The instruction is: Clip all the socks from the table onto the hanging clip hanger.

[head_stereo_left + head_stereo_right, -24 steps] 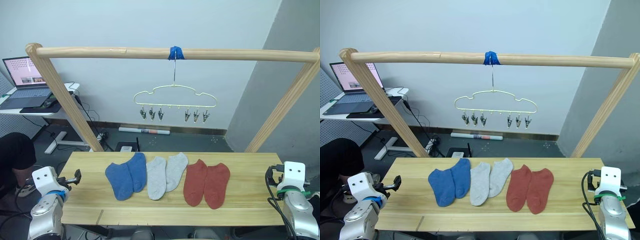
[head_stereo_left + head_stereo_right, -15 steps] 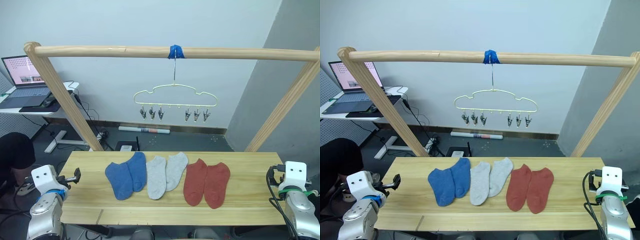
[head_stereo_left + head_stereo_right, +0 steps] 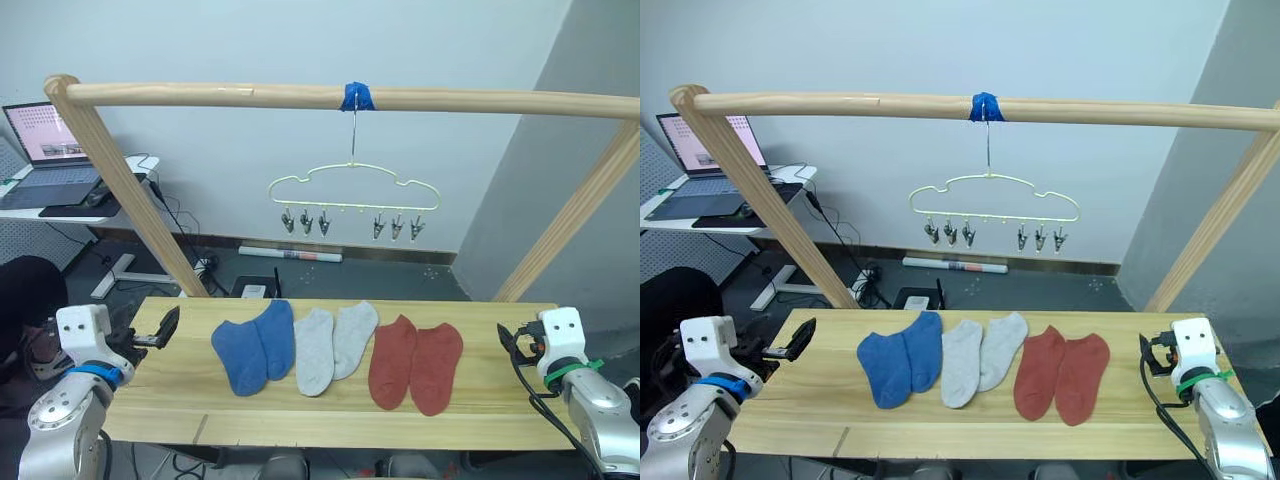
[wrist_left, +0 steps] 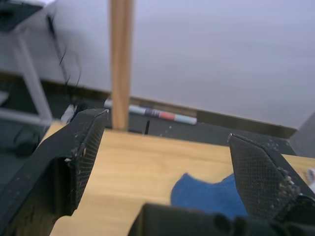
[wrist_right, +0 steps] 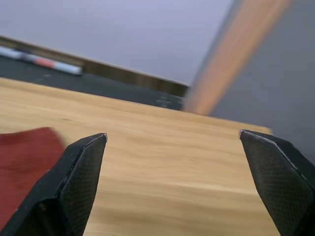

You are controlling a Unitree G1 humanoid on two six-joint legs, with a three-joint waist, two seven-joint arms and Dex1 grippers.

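— Socks [image 3: 335, 350] lay where, exactly?
— Flat along the middle of the table [image 3: 480, 420]: blue pair left, grey in the centre, red right, with bare planks beyond both ends.
— And the grippers?
— The left gripper [image 4: 167, 147] hovered over the table's left edge, fingers spread wide, empty. The right gripper [image 5: 177, 142] sat over the right edge, equally released.
— The clip hanger [image 3: 352, 195]?
— Hung from the rail [image 3: 200, 96] above, well clear of the socks.
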